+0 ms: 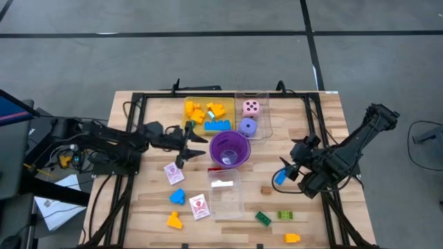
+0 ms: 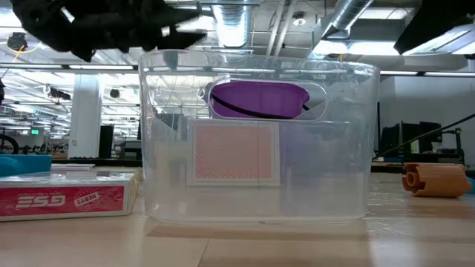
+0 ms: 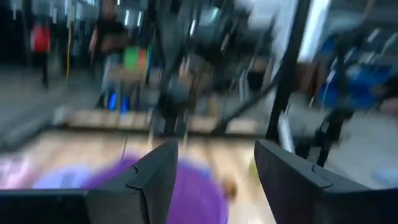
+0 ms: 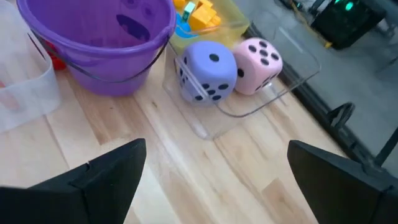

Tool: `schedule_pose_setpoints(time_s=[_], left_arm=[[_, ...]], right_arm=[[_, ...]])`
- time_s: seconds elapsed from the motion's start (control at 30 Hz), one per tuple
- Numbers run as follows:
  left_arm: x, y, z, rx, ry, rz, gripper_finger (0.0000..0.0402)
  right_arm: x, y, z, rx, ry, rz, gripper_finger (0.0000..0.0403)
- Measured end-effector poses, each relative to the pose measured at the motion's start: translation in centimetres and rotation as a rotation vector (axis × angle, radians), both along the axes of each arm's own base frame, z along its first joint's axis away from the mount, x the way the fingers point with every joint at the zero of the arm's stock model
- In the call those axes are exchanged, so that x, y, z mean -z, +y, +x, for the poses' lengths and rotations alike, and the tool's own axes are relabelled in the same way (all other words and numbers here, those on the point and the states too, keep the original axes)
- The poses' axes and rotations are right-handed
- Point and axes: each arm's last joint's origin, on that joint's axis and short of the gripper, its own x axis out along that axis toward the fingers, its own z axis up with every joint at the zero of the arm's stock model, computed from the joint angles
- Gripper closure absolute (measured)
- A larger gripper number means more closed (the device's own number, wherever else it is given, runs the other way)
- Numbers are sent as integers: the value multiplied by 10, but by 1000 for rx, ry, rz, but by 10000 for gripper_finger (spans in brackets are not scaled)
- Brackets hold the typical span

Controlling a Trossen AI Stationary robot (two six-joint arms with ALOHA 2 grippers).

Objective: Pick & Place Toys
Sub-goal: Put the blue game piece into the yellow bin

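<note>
Toys lie scattered on the table (image 1: pixel 325 117): yellow bricks (image 1: pixel 196 111) & a blue brick (image 1: pixel 217 125) in the yellow tray (image 1: pixel 185 124); pink die (image 1: pixel 251 107) & purple die (image 1: pixel 248 126) in a clear tray (image 1: pixel 266 114), touching each other. Purple cup (image 1: pixel 229 150) sits mid-table. Left pincer (image 1: pixel 195 137) hovers just beside the cup, w/ yellow tray close beyond it; jaws part open, nothing between them. Two cards (image 1: pixel 174 173) lie near it, a blue piece (image 1: pixel 178 196) & orange piece (image 1: pixel 174 220) further off. Right pincer (image 1: pixel 285 169) is over bare wood, jaws wide & empty; dice & cup sit ahead of it, green bricks (image 1: pixel 263 218) & a yellow one (image 1: pixel 292 238) near the table edge.
</note>
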Motion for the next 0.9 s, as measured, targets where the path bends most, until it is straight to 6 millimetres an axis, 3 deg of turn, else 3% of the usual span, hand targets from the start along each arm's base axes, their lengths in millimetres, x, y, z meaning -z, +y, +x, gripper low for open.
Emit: schedule_pose_setpoints(time_s=[0.1, 0.23, 0.43, 0.7, 0.9], left_arm=[[-9, -5, -2, 20, -127, 21, 192], [-16, -8, -6, 35, -173, 58, 192], [-17, -8, -8, 35, -154, 62, 192], [-16, -7, -8, 30, -152, 63, 192], [-14, -7, -8, 30, -131, 62, 192]], right_arm=[[1, 0, 0, 37, -20, 50, 19], [3, 1, -1, 149, -89, 176, 19], [21, -3, -5, 454, -64, 450, 19], [39, -9, -5, 771, -97, 622, 19], [54, -12, 7, 858, -122, 774, 19]])
